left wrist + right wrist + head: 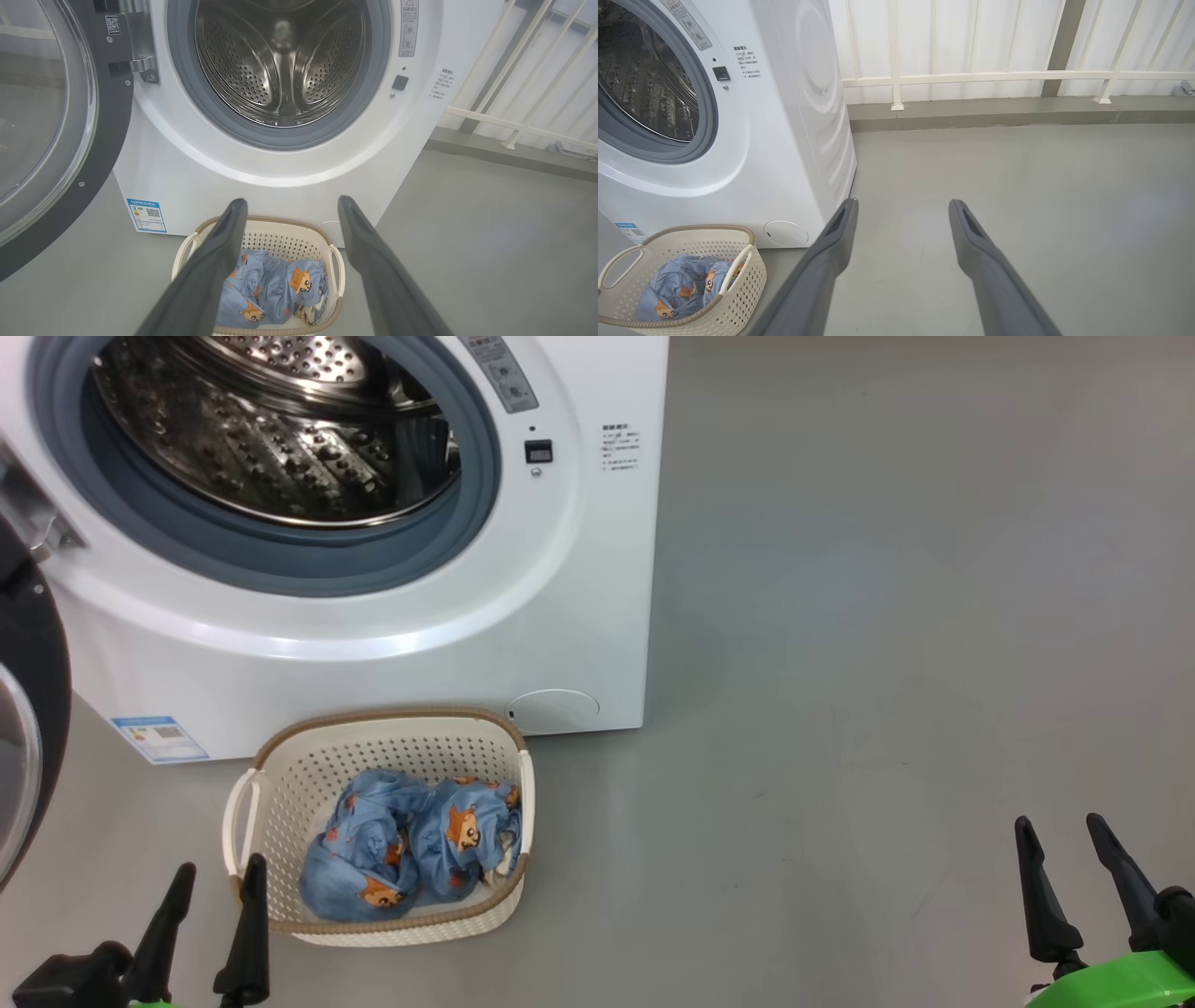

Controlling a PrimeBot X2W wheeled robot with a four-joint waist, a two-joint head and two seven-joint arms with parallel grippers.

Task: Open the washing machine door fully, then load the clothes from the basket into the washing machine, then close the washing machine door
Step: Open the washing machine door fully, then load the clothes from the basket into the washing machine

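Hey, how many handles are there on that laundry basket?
2. In the head view, one white handle is on the left side of the basket, and the other is on its right side. Neither is hidden.

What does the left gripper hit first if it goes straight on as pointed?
Probably the white front of the washing machine, below the drum opening. The left gripper aims just over the basket, though depth is unclear.

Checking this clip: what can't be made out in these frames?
Washing machine door: cut by the left edge in the head and left wrist views; full swing unclear.
Clothes: bundled in the basket; piece count hidden by folds.
Printed notice on the washing machine: too small in every view.
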